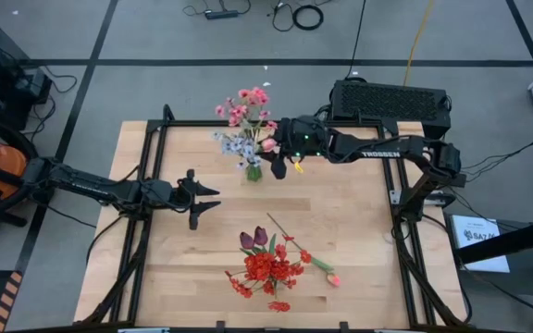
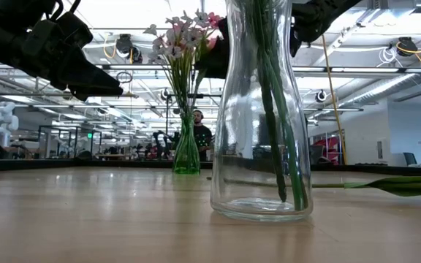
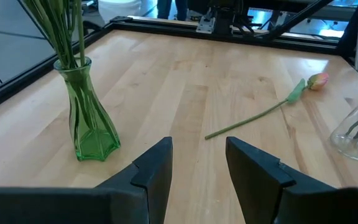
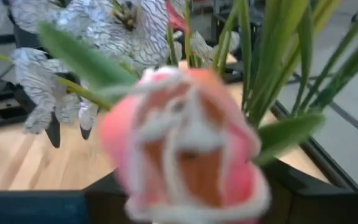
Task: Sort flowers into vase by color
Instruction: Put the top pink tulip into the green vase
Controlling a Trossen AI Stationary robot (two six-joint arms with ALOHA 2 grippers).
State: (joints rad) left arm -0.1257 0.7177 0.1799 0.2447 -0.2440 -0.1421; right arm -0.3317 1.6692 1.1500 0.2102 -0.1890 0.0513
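The right gripper was just beside the green vase, at the height of its blossoms. Its fingers were apart; a pink bud filled the right wrist view, very near the camera, its head turned toward the lens.

The green vase held pink blossoms and pale blue-lavender sprigs, their stems upright.

The left gripper hung on the other side of the green vase, apart from it, fingers spread and holding nothing.

Well apart from the green vase, the clear vase held red clusters and maroon tulips. Beside it one pink flower lay flat on the table, its stem slanting, its head pointing away from the green vase.
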